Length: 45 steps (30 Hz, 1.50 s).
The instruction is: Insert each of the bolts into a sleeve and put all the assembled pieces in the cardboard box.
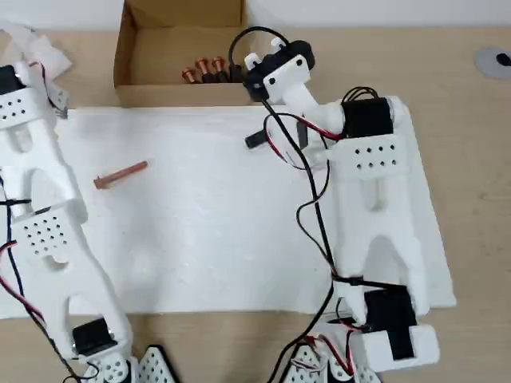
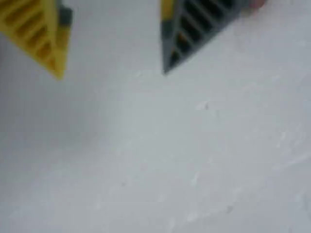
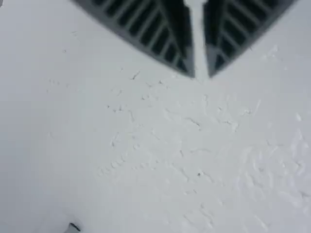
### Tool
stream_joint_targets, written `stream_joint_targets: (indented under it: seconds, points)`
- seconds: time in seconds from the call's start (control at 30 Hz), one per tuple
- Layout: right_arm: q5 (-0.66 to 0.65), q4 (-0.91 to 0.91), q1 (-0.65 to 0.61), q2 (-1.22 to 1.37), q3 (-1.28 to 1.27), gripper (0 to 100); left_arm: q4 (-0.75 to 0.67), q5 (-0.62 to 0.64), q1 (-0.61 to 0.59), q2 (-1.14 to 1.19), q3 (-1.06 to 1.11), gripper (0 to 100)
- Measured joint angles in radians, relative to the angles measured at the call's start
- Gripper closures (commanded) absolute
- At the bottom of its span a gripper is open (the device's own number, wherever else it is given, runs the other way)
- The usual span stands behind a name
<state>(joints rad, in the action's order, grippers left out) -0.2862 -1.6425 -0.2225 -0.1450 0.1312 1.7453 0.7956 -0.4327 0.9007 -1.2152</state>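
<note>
A wooden table (image 1: pixel 471 159) carries a white foam sheet (image 1: pixel 200 239), with an arm along each side of it. At the sheet's far edge stands the open box (image 1: pixel 124 64). Copper pieces (image 1: pixel 204 70) lie side by side against its near wall. One copper rod (image 1: pixel 120 174), bolt or sleeve I cannot tell, lies alone on the foam's left part, well apart from the box. The left gripper (image 2: pixel 112 73) hangs over bare foam, fingers spread wide and empty. The right gripper (image 3: pixel 199 73) is pinched to a slit on nothing.
</note>
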Motion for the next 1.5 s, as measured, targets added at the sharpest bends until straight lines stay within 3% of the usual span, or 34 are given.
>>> stream_joint_targets:
  seconds: [0.23,0.5,0.8,1.03,1.4,1.5]
  points:
    - [0.0,0.046,0.0,0.0,-0.055,98.9,0.002,0.077,0.083,-0.035,0.227,84]
    - [0.0,0.098,0.0,0.002,-0.103,98.9,0.002,0.218,0.155,-0.445,0.597,68]
    - [0.0,0.117,0.0,0.002,-0.103,98.9,-0.1,0.387,0.155,-0.535,0.964,69]
    - [0.0,0.117,0.0,0.002,-0.103,98.9,-0.229,0.457,0.186,-0.514,1.022,69]
    - [-0.006,0.118,0.0,0.002,-0.103,98.9,-0.273,0.497,0.186,-0.411,1.033,69]
    - [-0.006,0.129,0.0,0.002,-0.103,98.9,-0.279,0.497,0.186,-0.393,1.03,73]
